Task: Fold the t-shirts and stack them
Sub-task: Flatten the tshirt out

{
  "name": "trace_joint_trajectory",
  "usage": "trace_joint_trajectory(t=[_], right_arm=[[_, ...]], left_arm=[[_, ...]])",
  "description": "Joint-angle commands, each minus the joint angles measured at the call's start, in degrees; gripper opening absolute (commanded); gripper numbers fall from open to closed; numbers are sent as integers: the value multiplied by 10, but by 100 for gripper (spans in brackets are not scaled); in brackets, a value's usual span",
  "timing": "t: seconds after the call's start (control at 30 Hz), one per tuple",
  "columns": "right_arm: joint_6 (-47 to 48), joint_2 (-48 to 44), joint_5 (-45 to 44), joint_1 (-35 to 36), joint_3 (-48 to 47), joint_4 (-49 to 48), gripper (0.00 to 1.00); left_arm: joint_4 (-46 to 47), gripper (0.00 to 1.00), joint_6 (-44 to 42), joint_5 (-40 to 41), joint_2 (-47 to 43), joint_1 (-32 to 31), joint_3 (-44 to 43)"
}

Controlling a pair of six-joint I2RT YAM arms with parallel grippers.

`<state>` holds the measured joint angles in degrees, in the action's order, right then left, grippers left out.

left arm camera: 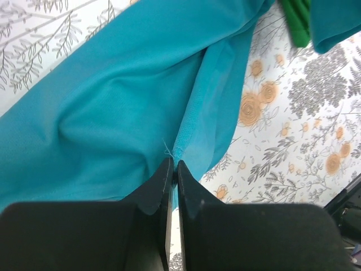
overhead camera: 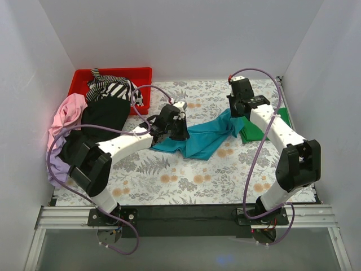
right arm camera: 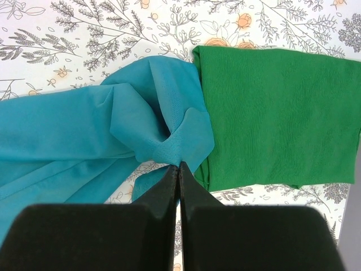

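Observation:
A crumpled teal t-shirt [overhead camera: 206, 138] lies stretched across the middle of the floral table. My left gripper [overhead camera: 181, 131] is shut on its left edge. In the left wrist view the fingertips [left arm camera: 174, 165] pinch a stitched hem of the teal cloth [left arm camera: 113, 113]. My right gripper [overhead camera: 237, 114] is shut on the shirt's right end, where its tips [right arm camera: 179, 165] hold a bunched fold of teal cloth [right arm camera: 84, 130]. A folded bright green t-shirt [overhead camera: 265, 127] lies flat just right of that, partly under the right arm, and shows as a neat rectangle [right arm camera: 276, 113].
A red bin [overhead camera: 141, 73] stands at the back left with a striped shirt [overhead camera: 110, 87] draped over it. Black [overhead camera: 104, 113], pink [overhead camera: 67, 113] and lilac [overhead camera: 56, 169] shirts are heaped along the left wall. White walls enclose the floral table [overhead camera: 186, 180].

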<state>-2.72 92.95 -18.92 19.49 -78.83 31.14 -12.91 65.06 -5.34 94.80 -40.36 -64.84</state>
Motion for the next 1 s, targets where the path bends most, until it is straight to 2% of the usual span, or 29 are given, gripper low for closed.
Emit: trace_joint_trajectory(t=[0.0, 0.1, 0.2, 0.37, 0.53, 0.83, 0.97], right_arm=[[6, -34, -5, -4, 5, -19, 1], [7, -43, -10, -4, 4, -18, 1], [11, -76, -32, -4, 1, -19, 1], [25, -156, -58, -6, -38, -6, 1], [47, -211, -51, -7, -95, 30, 1], [39, -347, 40, -7, -177, 66, 1], [54, -392, 135, -6, -207, 80, 1]], left_arm=[[-12, 0, -18, 8, -40, 0, -20], [-6, 0, -21, 6, -58, 0, -16], [-12, 0, -30, 46, -95, 2, -31], [-107, 0, -75, 177, -150, 16, -160], [-126, 0, -128, 278, -210, 27, -240], [-141, 0, -173, 324, -365, 27, -290], [-165, 0, -164, 302, -417, 26, -307]])
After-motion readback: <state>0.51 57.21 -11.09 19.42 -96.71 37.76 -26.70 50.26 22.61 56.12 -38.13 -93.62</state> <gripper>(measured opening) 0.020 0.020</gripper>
